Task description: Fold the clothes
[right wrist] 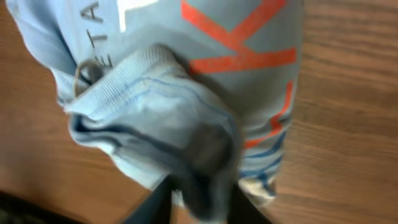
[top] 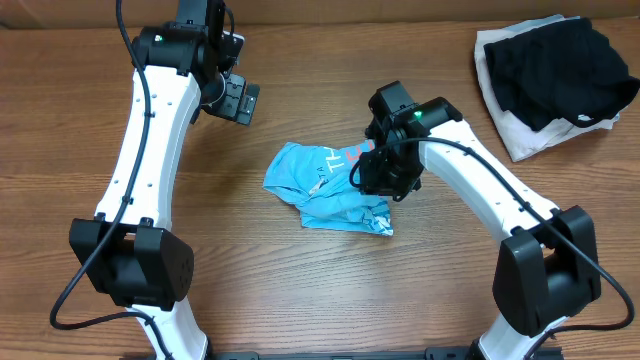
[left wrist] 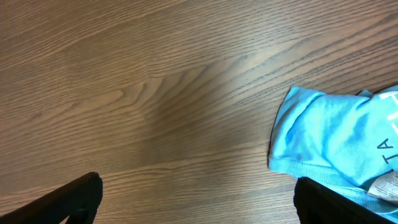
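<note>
T-shirt [top: 318,196] bunched in R jaws.

Counter [top: 300,300]: bare wood left of and in front of the crumpled T-shirt [top: 320,190], open passage on the left side only. Right arm [top: 480,190] blocks the shirt's right edge. Stacked black and white garments [top: 555,80] fill the far right corner.

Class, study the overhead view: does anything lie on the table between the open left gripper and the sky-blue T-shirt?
Nothing visible does: only bare wooden table separates the left gripper from the sky-blue T-shirt. The right gripper pinches fabric on the shirt's other side.
</note>
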